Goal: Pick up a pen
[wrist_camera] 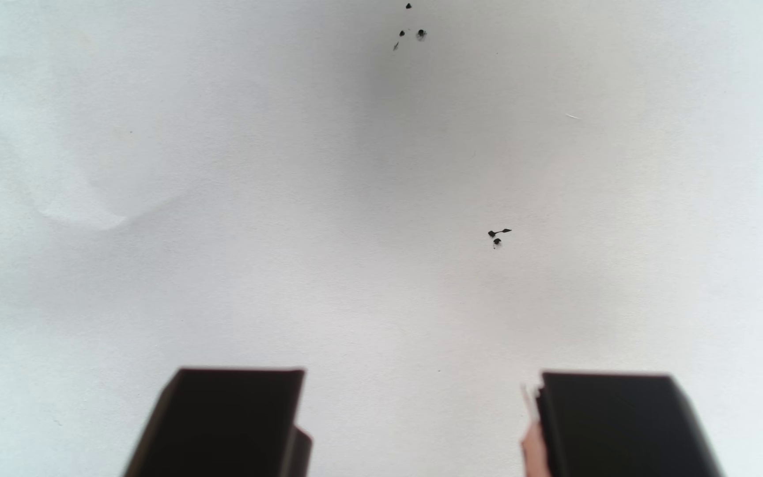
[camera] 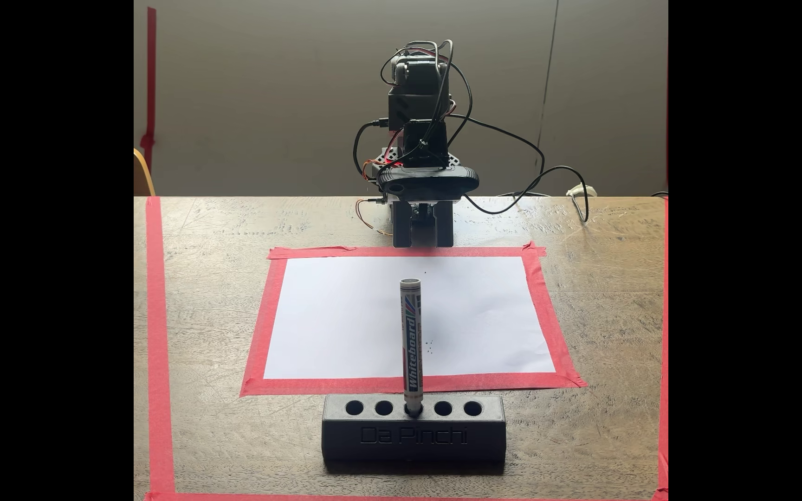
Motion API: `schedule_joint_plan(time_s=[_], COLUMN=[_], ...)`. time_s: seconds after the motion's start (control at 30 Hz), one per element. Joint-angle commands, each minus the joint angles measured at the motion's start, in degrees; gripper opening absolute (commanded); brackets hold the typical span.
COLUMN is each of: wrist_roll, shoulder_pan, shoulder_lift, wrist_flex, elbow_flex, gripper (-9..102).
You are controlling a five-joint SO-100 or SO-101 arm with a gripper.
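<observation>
Fixed view: slim white-grey marker pen [camera: 411,347] stands upright in black holder [camera: 413,436]; gripper [camera: 423,236], jaws wide, should approach level and close mid-barrel.

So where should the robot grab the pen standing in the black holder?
Probably around the upper barrel of the pen, with the open gripper coming across the paper. It stands upright, tip down in the middle hole of the holder.

Wrist view looks down close on the white paper [wrist_camera: 370,183] — fixed view faces the arm [camera: 418,144] across it.
</observation>
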Motion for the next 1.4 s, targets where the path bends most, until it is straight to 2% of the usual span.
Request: schedule_joint_plan(time_s=[0.0, 1.1, 1.2, 1.37], wrist_roll=[0.0, -0.6, -0.6, -0.7], shoulder_pan=[0.3, 0.4, 0.4, 0.4], shoulder_lift=[4.3, 3.7, 0.1, -15.3], wrist_flex=[-0.3, -2.3, -5.1, -10.6], elbow_flex=[0.3, 0.3, -1.7, -12.0], gripper=[100, 100, 100, 100])
